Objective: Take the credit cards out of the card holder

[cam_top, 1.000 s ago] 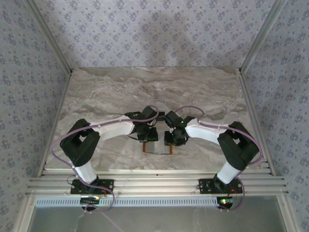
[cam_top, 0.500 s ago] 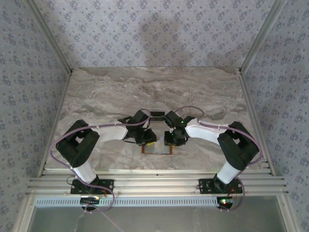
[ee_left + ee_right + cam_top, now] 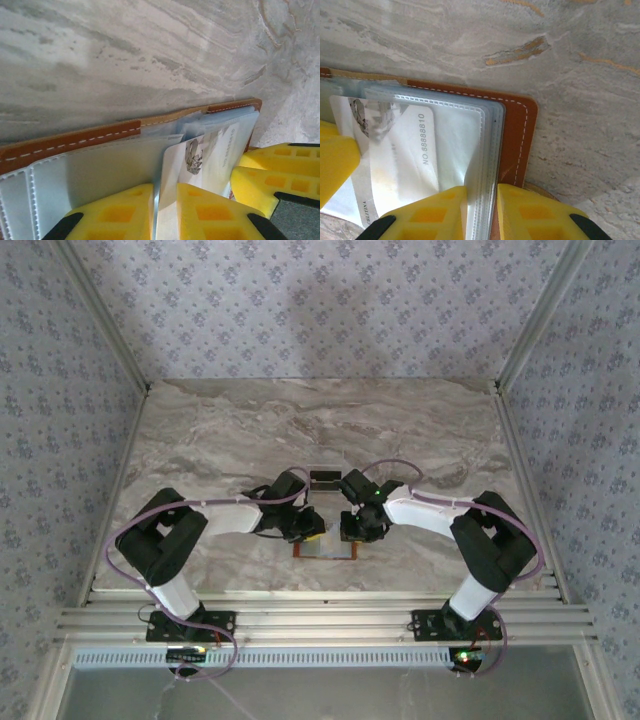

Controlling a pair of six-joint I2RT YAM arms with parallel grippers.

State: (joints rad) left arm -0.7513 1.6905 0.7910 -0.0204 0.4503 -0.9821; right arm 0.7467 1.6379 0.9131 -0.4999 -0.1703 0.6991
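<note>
My left gripper (image 3: 156,212) is part open at the pale plastic credit card (image 3: 192,155), which is partly out of the orange-brown leather card holder (image 3: 70,142) lying open between my arms. My right gripper (image 3: 482,212) is part open around the holder's clear sleeves (image 3: 487,150). Recommended: once both grip, draw straight along the pocket while the right clamp holds firm. Grey-veined marble tabletop (image 3: 330,430); patterned wallpaper walls (image 3: 330,310).

An orange-brown leather card holder with white stitching (image 3: 518,131) lies open on a grey marble-patterned table with rusty veins (image 3: 470,45), one rounded corner showing. A stack of clear plastic sleeves (image 3: 489,150) rests on its inner side. Through the top sleeve a pale whitish plastic card (image 3: 410,155) shows the print "NO.88888810" and a small grey picture. The right gripper (image 3: 482,212) has its blocky yellow foam fingers (image 3: 432,217) part open around the sleeve stack's edge. Another yellow foam pad (image 3: 335,160) covers the card's lower left part.
</note>
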